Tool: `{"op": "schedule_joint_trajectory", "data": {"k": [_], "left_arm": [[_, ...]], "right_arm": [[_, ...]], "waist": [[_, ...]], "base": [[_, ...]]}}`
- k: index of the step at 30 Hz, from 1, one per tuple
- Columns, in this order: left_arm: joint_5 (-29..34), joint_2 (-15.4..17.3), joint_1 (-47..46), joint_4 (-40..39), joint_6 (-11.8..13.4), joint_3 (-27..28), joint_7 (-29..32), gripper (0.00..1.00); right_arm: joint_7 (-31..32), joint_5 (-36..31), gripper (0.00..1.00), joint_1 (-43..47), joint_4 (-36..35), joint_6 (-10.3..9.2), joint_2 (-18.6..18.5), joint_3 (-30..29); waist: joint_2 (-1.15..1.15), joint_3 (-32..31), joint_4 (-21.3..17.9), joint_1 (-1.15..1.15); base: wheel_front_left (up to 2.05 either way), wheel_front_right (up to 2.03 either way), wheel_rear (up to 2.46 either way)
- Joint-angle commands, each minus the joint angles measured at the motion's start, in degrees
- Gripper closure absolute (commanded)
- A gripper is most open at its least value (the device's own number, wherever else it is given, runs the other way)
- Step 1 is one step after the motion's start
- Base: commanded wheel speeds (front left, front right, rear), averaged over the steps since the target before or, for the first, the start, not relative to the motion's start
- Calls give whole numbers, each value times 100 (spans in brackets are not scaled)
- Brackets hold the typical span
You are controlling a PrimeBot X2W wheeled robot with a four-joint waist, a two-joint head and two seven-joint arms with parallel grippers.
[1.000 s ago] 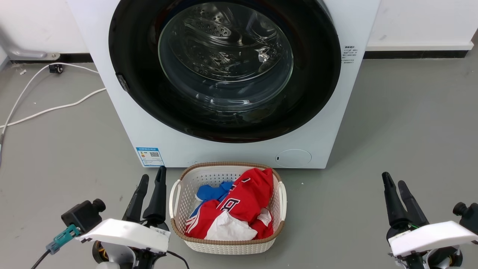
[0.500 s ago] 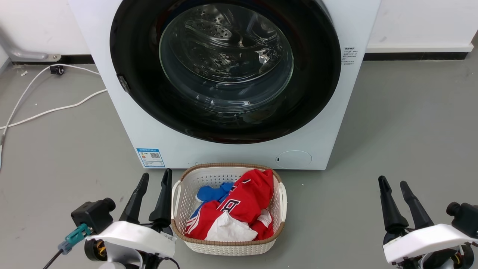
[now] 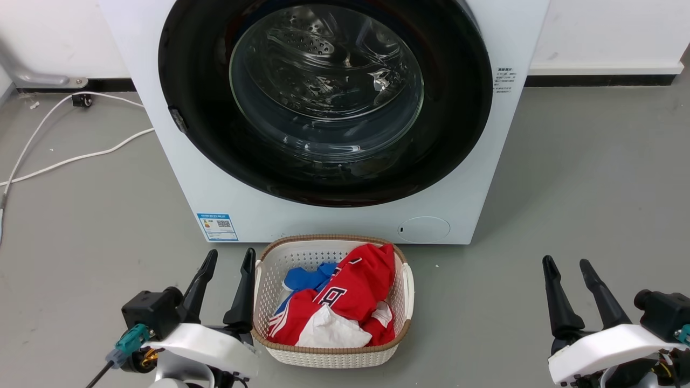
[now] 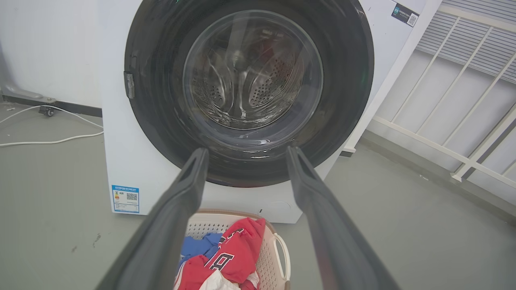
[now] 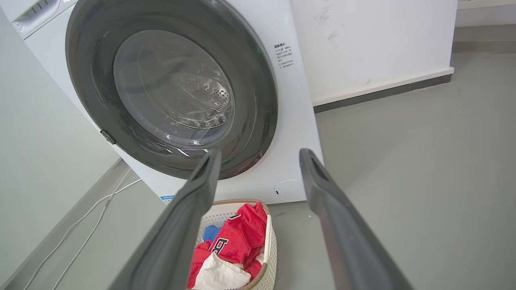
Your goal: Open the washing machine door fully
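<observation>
My views are evenly bright, with pale glints on the washing machine door (image 3: 326,99), a soft shadow right of it, and my near fingers (image 4: 173,229) blurred.

Left gripper (image 3: 228,258) and right gripper (image 3: 566,264) both spread, pointing forward.

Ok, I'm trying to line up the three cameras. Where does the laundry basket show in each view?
Head view: the laundry basket is at bottom centre, on the floor before the washing machine.
Left wrist view: bottom centre, cut off by the bottom edge.
Right wrist view: bottom, left of centre, also cut off.
Shared landmark: the round white flap, just above the basket's right side.
</observation>
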Motion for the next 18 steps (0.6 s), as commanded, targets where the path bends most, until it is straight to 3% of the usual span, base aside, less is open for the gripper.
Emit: {"op": "schedule_joint_trajectory", "data": {"k": [1, 18], "left_arm": [[214, 52, -113, -18, 33, -38, -65, 0], [1066, 131, -182, 87, 132, -153, -281, 0]], "right_arm": [[-35, -226, 0, 22, -97, 10, 12, -24], [-95, -1145, 0, 108, -168, 12, 42, -32]], "waist": [[0, 2, 0, 0], [0, 34, 19, 0]], "base": [[0, 0, 0], [0, 0, 0]]}}
